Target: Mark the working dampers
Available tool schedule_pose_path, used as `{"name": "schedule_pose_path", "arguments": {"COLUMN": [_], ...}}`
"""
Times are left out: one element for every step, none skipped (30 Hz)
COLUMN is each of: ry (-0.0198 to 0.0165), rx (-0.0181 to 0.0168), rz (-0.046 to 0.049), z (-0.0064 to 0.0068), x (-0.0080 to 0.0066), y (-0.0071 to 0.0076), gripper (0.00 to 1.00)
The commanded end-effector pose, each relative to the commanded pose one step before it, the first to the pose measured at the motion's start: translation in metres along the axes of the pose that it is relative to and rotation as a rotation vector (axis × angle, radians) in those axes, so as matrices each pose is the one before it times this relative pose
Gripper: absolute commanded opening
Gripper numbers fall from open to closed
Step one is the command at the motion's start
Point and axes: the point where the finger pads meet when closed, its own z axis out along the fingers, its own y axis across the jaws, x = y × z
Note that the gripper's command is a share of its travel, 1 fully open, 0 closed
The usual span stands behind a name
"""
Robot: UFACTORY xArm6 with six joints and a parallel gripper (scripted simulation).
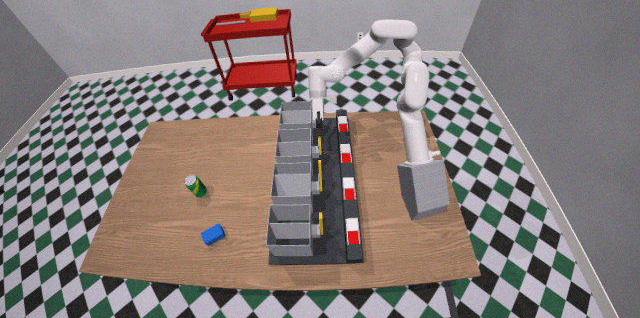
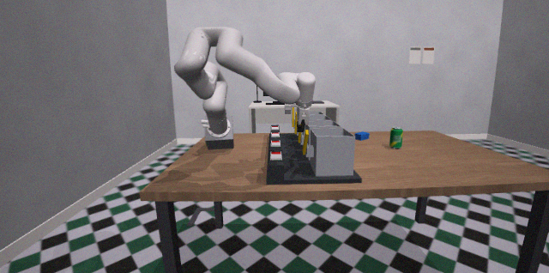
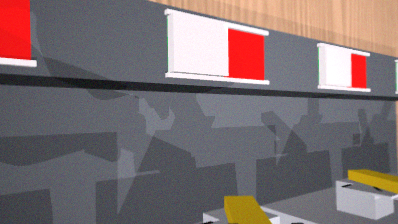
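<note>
At farthest damper [image 1: 296, 114], claw [image 1: 318, 122] on upright handle [image 2: 294, 117].

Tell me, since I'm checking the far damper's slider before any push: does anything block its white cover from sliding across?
Nothing visible does. The far slider's cover sits in its track on the dark rail with only the red window ahead of it. The gripper is shut on the far damper's lever beside the far damper, off the slider rail.

Smooth white rounded arm [image 1: 413, 89] on grey block pedestal [image 1: 436, 203]
</note>
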Motion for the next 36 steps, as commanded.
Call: {"name": "schedule_pose_path", "arguments": {"ry": [-0.00251,0.00008,0.00006,0.00004,0.00002,0.00001,0.00000,-0.00001,-0.00001,0.00000,0.00000,-0.00002,-0.00002,-0.00002,-0.00002,-0.00002,-0.00002,-0.00002,-0.00001,-0.00001,-0.00001,-0.00001,0.00000,0.00000,0.00000,0.00000,0.00000,0.00000,0.00000,0.00000,0.00000,0.00000,0.00000,0.00000,0.00000,0.00000], "rx": [-0.01433,-0.00272,-0.00254,-0.00236,-0.00219,-0.00202,-0.00185,-0.00169,-0.00153,0.00000,0.00000,-0.00137,-0.00122,-0.00108,-0.00094,-0.00081,-0.00069,-0.00057,-0.00047,-0.00037,-0.00028,-0.00021,-0.00014,-0.00009,-0.00005,-0.00002,0.00000,0.00000,0.00000,0.00000,0.00000,0.00000,0.00000,0.00000,0.00000,0.00000], "rz": [-0.00058,-0.00001,-0.00001,0.00000,0.00000,0.00000,0.00000,0.00000,0.00000,0.00000,0.00000,0.00000,0.00000,0.00000,0.00000,0.00000,0.00000,0.00000,0.00000,0.00000,0.00000,0.00000,0.00000,0.00000,0.00000,0.00000,0.00000,0.00000,0.00000,0.00000,0.00000,0.00000,0.00000,0.00000,0.00000,0.00000], "z": [-0.00091,0.00001,0.00001,0.00000,0.00000,0.00000,0.00000,0.00000,0.00000,0.00000,0.00000,0.00000,0.00000,0.00000,0.00000,0.00000,0.00000,0.00000,0.00000,0.00000,0.00000,0.00000,0.00000,0.00000,0.00000,0.00000,0.00000,0.00000,0.00000,0.00000,0.00000,0.00000,0.00000,0.00000,0.00000,0.00000], "x": [-0.00075,0.00001,0.00001,0.00000,0.00000,0.00000,0.00000,0.00000,0.00000,0.00000,0.00000,0.00000,0.00000,0.00000,0.00000,0.00000,0.00000,0.00000,0.00000,0.00000,0.00000,0.00000,0.00000,0.00000,0.00000,0.00000,0.00000,0.00000,0.00000,0.00000,0.00000,0.00000,0.00000,0.00000,0.00000,0.00000], "y": [-0.00113,-0.00027,-0.00025,-0.00023,-0.00022,-0.00020,-0.00019,-0.00017,-0.00015,0.00000,0.00000,-0.00014,-0.00012,-0.00011,-0.00010,-0.00008,-0.00007,-0.00006,-0.00005,-0.00004,-0.00003,-0.00002,-0.00001,-0.00001,0.00000,0.00000,0.00000,0.00000,0.00000,0.00000,0.00000,0.00000,0.00000,0.00000,0.00000,0.00000], "gripper": [0.19,0.19,0.19,0.19,0.19,0.19,0.19,0.19,0.19,0.19,0.19,0.19,0.19,0.19,0.19,0.19,0.19,0.19,0.19,0.19,0.19,0.19,0.19,0.19,0.19,0.19,0.19,0.19,0.19,0.19,0.19,0.19,0.19,0.19,0.19,0.19]}}
